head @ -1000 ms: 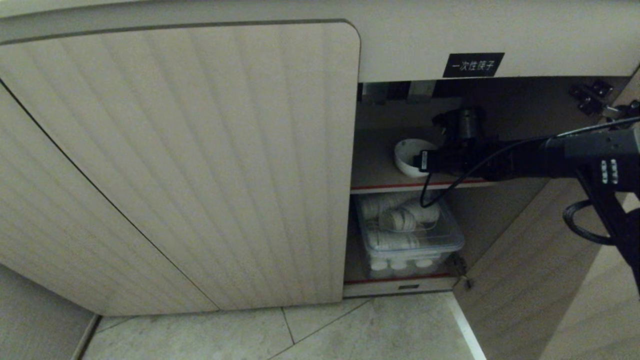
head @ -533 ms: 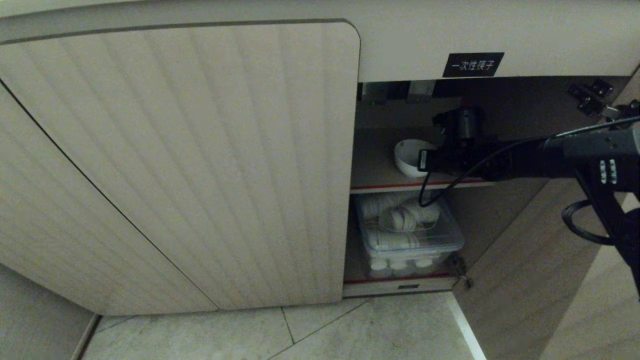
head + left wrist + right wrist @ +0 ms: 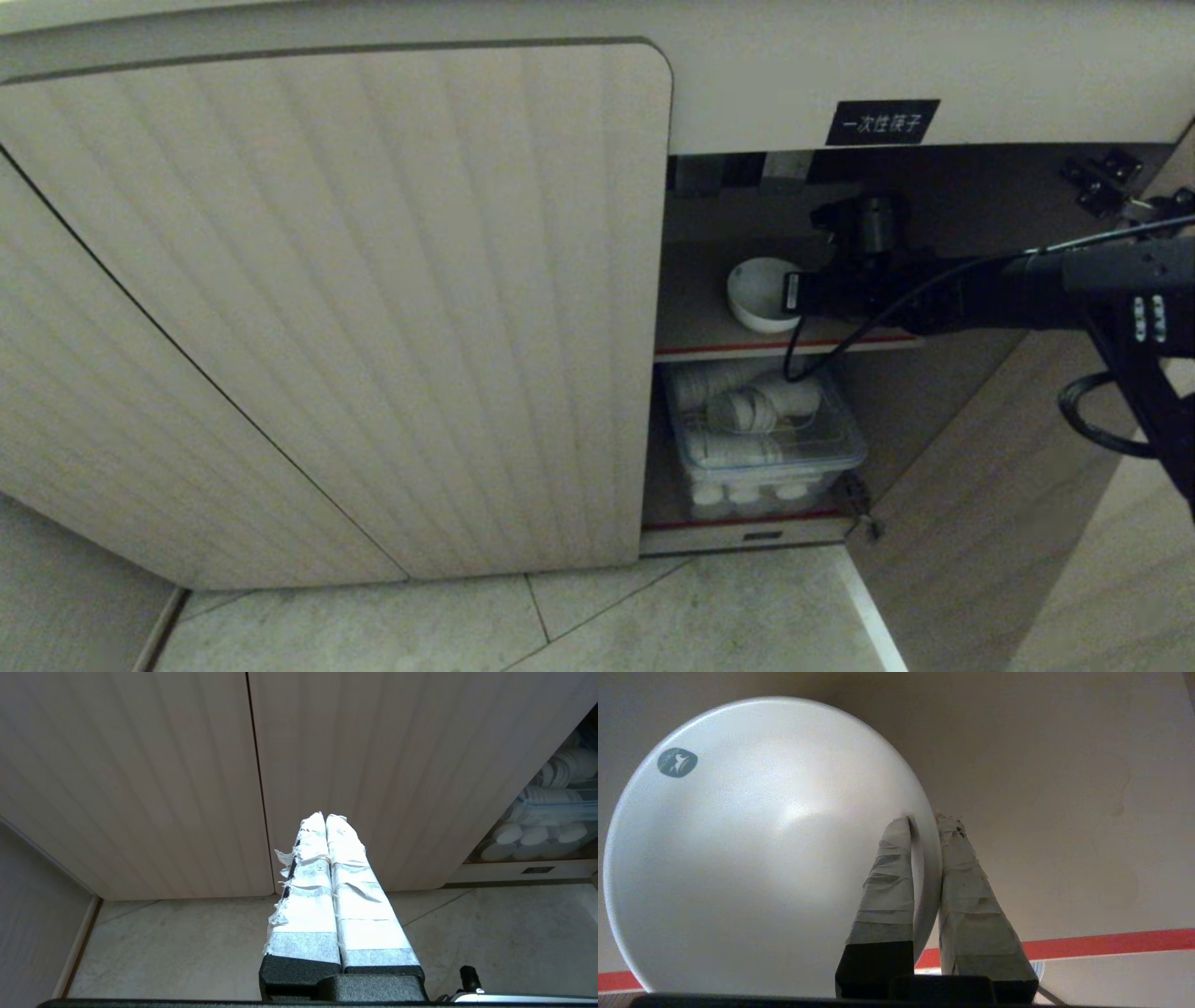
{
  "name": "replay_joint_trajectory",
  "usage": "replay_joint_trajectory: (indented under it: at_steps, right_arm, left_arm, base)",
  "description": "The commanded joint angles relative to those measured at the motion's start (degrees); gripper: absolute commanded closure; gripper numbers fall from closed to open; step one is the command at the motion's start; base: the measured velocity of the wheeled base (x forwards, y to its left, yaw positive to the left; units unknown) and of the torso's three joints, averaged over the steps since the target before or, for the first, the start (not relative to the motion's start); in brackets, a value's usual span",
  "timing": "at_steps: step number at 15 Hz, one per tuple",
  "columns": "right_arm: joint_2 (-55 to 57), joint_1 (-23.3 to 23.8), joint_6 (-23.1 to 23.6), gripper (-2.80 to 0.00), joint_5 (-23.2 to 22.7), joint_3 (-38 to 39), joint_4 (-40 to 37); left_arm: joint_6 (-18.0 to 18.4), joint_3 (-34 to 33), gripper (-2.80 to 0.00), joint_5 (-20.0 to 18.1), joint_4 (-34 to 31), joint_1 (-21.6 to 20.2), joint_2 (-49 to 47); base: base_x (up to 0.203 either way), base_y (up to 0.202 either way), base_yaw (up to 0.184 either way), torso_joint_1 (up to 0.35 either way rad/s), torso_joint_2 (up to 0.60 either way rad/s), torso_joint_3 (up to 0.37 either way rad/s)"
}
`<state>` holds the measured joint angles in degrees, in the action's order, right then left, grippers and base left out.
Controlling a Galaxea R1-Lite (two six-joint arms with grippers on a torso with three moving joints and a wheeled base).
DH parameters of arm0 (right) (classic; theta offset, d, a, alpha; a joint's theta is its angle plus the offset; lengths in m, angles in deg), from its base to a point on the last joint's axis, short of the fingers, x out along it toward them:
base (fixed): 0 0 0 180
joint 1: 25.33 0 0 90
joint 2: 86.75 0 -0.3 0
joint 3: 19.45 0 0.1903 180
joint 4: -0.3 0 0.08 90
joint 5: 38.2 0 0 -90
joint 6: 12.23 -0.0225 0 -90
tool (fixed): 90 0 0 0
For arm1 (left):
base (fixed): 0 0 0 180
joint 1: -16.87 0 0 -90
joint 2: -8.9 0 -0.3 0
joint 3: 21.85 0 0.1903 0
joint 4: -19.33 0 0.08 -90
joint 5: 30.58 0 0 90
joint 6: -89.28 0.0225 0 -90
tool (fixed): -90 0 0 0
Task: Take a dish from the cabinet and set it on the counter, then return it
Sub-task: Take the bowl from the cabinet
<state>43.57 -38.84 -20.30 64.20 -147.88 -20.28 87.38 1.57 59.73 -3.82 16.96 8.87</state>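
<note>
The dish [image 3: 761, 849], a white bowl with a small grey mark on it, stands on the upper inner shelf [image 3: 709, 347] of the cabinet [image 3: 373, 308]. My right gripper [image 3: 927, 821] reaches into the open compartment and is shut on the dish's rim, one taped finger inside the bowl and one outside. In the head view the dish [image 3: 761, 294] shows just left of the right gripper [image 3: 794, 297]. My left gripper [image 3: 325, 816] is shut and empty, hanging low before the closed ribbed doors. The counter is out of view.
A clear plastic bin [image 3: 766, 439] of stacked white cups fills the lower compartment. The opened door [image 3: 980, 485] stands to the right of the opening, under my right arm. A black label [image 3: 882, 122] sits above it. Tiled floor [image 3: 653, 616] lies below.
The dish has shifted slightly to the left on the shelf, with the right gripper closing on it. The left arm has not moved.
</note>
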Motion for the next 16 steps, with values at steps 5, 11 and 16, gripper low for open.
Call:
replay_joint_trajectory:
  at_steps: [5,11,16]
  right_arm:
    - [-1.38,-0.12,-2.35,0.00,0.17,3.75,-0.18]
    - [-3.03,-0.03,-6.95,0.00,0.70,5.86,0.89]
    - [-5.30,-0.03,-7.93,0.00,0.61,11.57,7.05]
  left_arm:
    - [-0.03,0.04,0.00,0.04,0.04,-0.01,0.02]
    - [-0.03,0.04,0.00,0.04,0.04,-0.01,0.02]
    - [-0.03,-0.04,0.00,0.04,0.04,-0.01,0.02]
  base:
    - [0.000,0.000,0.000,0.000,0.00,0.000]
    - [0.000,0.000,0.000,0.000,0.00,0.000]
    - [0.000,0.000,0.000,0.000,0.00,0.000]
